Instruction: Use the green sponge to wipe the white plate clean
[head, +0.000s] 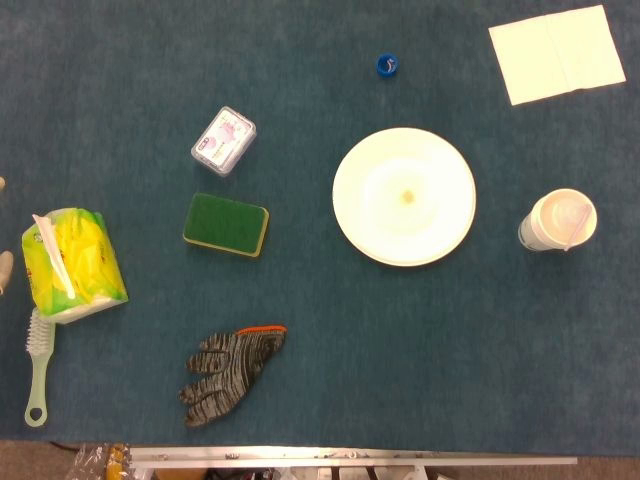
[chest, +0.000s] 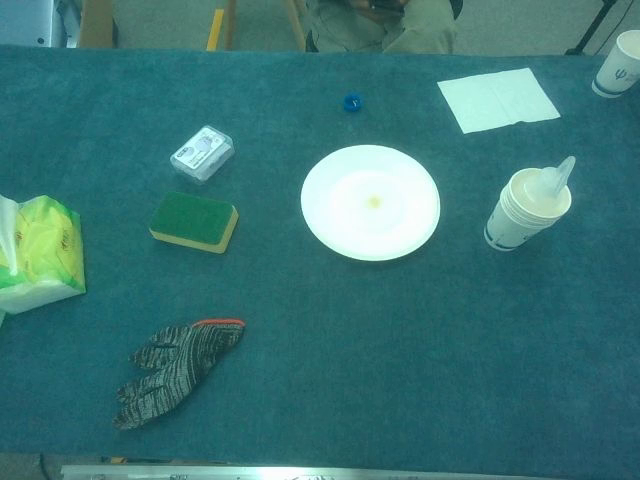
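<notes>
the sponge (head: 226, 224) lies flat on the blue table (head: 330, 370), green side up, with a yellow layer under it. it is well to the left of the plate (head: 404, 196), and the two do not touch. its long side runs left to right, tipped down a little at the right end. the plate has a small yellowish spot (head: 407, 195) in the middle.

no hand shows clearly in either view. at the far left edge of the head view there are two small pale bits that may be part of the left hand, but that is too little to tell, so how the hands are held cannot be told.

since the sponge sits on the left side of the table, the left hand is likely the nearer one to pick it up. it would then need to carry it right, over to the plate.

near the sponge are a small clear box (head: 223, 140) behind it, a tissue pack (head: 72, 264) to its left, and a glove (head: 228, 372) in front. a cup (head: 556, 221) stands right of the plate.
</notes>
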